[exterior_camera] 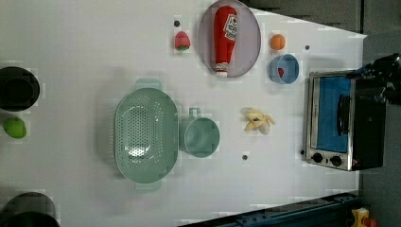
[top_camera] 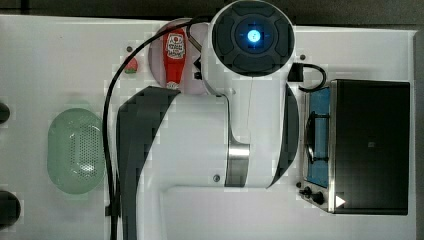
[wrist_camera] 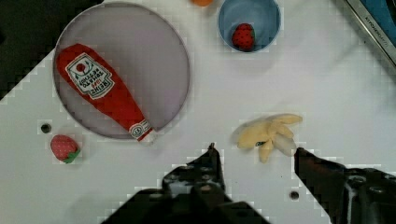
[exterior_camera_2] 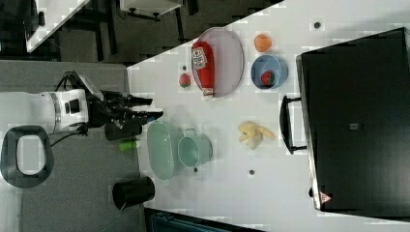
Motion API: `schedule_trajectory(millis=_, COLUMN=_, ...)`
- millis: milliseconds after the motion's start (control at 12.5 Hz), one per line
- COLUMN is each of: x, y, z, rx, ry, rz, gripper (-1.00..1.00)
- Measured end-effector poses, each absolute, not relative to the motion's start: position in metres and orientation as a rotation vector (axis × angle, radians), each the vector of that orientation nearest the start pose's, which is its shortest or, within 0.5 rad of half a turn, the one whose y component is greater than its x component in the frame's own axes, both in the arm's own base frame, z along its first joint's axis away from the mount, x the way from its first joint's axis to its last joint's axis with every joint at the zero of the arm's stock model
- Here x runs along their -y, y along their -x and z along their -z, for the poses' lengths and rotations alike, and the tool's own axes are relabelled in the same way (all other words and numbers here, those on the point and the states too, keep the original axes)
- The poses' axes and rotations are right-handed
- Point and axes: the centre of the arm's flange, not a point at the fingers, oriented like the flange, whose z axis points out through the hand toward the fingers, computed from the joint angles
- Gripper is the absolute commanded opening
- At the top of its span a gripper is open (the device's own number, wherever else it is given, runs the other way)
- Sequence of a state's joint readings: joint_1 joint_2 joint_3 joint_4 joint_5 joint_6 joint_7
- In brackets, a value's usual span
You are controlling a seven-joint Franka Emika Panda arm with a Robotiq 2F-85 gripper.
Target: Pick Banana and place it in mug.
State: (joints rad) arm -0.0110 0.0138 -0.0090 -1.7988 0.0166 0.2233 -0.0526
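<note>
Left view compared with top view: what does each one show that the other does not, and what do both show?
Left view alone: the banana, the mug, a blue bowl and an orange ball. Top view alone: the white robot arm, seen from above. Both: the ketchup bottle on its plate, the green colander, the toaster oven and a loose strawberry.

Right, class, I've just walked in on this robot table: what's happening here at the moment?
A single robot arm is setting up to pick the banana and put it in the mug. Its gripper hangs above the table with jaws open and empty, the banana lying untouched between the mug and the toaster oven. The mug stands empty beside the green colander. Nothing is picked up yet.
</note>
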Motion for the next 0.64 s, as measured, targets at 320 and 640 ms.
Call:
schedule_trajectory(millis=320, x=0.017, y=-0.451, z=-0.58, rx=-1.26, ry=2.912, rz=-0.171, gripper=1.0)
schedule_trajectory(millis=640, x=0.018, y=-0.432, z=-0.64, rx=-1.245, ry=2.861, rz=0.126, gripper=1.0)
